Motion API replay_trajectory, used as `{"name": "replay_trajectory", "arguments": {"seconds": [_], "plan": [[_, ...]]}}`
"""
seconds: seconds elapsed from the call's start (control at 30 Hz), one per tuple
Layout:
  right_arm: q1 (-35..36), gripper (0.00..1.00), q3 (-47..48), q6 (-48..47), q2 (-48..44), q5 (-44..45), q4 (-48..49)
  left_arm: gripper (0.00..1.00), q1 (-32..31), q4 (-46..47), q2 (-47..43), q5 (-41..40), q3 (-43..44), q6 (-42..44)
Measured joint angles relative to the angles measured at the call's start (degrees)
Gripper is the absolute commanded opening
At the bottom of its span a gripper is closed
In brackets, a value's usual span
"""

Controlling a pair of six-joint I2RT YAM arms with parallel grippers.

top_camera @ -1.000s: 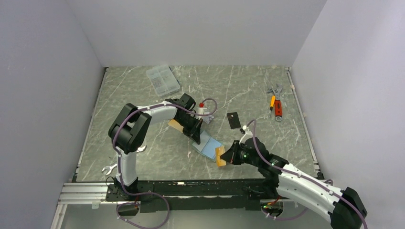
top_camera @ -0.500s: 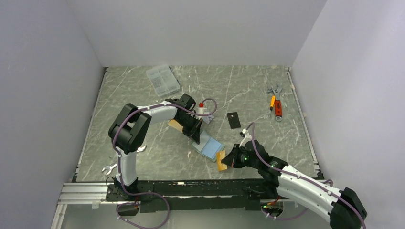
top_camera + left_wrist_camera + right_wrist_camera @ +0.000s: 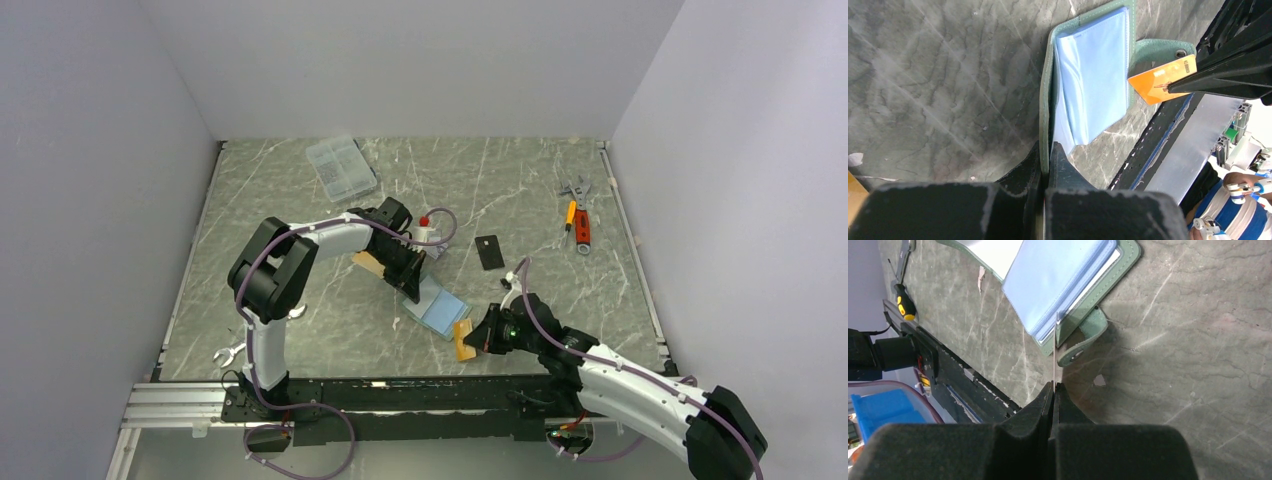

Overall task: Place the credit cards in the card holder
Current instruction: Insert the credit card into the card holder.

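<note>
The card holder (image 3: 437, 309) lies open on the table, light blue inside (image 3: 1095, 75) with a grey-green rim and a snap tab (image 3: 1083, 337). My left gripper (image 3: 1046, 159) is shut on the holder's green edge at its far-left side (image 3: 410, 288). My right gripper (image 3: 478, 336) is shut on an orange credit card (image 3: 463, 338). In the left wrist view this card (image 3: 1159, 80) hovers just beside the snap tab. The right wrist view shows it edge-on as a thin line (image 3: 1054, 357), its far end at the holder's near edge.
A clear compartment box (image 3: 342, 168) stands at the back left. A flat black square (image 3: 489, 251) lies right of the holder. A wrench and an orange-handled tool (image 3: 578, 222) lie at the far right. A tan flat piece (image 3: 366, 263) lies under the left arm.
My right gripper has slid the orange card a little toward the near edge, staying beside the holder. The left gripper and the holder have not moved.
</note>
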Motion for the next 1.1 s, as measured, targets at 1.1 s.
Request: {"name": "replay_trajectory", "arguments": {"seconds": [1.1], "plan": [[-0.15, 0.0, -1.03, 0.46, 1.16, -1.38, 3.08, 0.0, -0.2, -0.04, 0.0, -0.15, 0.02, 1.62]]}}
